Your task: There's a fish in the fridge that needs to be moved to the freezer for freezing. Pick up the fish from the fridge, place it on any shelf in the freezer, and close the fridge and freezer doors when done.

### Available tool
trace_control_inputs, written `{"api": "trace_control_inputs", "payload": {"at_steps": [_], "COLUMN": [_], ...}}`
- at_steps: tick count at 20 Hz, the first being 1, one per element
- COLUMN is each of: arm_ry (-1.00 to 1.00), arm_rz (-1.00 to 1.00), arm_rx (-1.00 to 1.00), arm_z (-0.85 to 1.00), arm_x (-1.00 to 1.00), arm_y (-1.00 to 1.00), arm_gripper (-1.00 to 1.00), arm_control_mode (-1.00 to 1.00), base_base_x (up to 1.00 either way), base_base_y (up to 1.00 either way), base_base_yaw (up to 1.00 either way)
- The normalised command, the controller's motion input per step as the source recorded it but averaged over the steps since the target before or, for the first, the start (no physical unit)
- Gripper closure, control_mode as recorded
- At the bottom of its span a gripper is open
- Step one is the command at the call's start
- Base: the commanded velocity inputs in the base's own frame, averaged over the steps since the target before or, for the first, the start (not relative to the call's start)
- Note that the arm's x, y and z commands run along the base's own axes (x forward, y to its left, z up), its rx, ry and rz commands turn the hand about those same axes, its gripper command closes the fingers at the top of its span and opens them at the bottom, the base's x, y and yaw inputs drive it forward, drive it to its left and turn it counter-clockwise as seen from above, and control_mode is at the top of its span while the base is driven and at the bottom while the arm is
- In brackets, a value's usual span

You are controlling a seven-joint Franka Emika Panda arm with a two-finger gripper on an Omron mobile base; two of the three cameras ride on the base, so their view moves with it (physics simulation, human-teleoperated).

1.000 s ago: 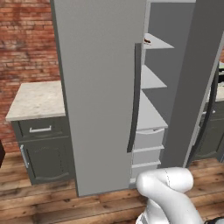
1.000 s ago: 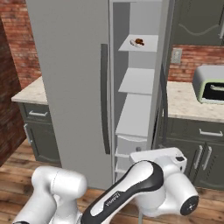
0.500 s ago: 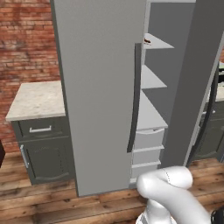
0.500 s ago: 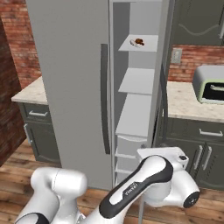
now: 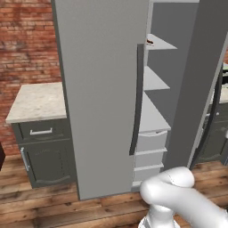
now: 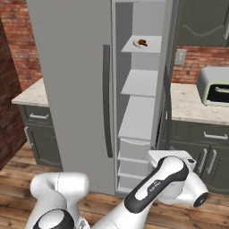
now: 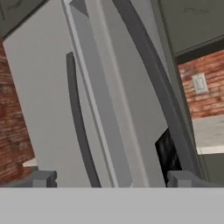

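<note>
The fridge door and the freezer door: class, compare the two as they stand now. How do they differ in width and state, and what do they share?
The fridge door is the wider and is shut flat; the freezer door is narrower and swung open, baring solid grey shelves. The fridge door's long dark handle faces the robot; the freezer door turns its inner side and edge to it. Both are tall, flat and grey.

Grey fridge door [image 5: 102, 89], dark handle [image 5: 136, 100], red brick wall [image 5: 26, 44].

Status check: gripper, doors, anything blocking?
Gripper open, empty. Fridge door shut; freezer door open. Small brown item on top freezer shelf. Nothing blocking.
</note>
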Motion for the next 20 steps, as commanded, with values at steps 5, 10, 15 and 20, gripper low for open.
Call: {"api": "trace_control_inputs", "payload": {"at_steps": [5, 10, 15, 20], "arm_ry": [0.00, 0.00, 0.00, 0.00], "arm_rz": [0.03, 0.01, 0.02, 0.01], "arm_rx": [0.05, 0.05, 0.07, 0.06], "arm_z": [-0.35, -0.31, -0.27, -0.20], "arm_x": [0.40, 0.47, 0.46, 0.40], "arm_y": [-0.10, -0.04, -0.20, -0.21], "arm_gripper": [-1.00, -1.00, -1.00, -1.00], "arm_control_mode": [-1.00, -1.00, -1.00, -1.00], "base_base_x": [0.00, 0.00, 0.00, 0.00], "base_base_y": [0.00, 0.00, 0.00, 0.00], "base_base_yaw": [0.00, 0.00, 0.00, 0.00]}}
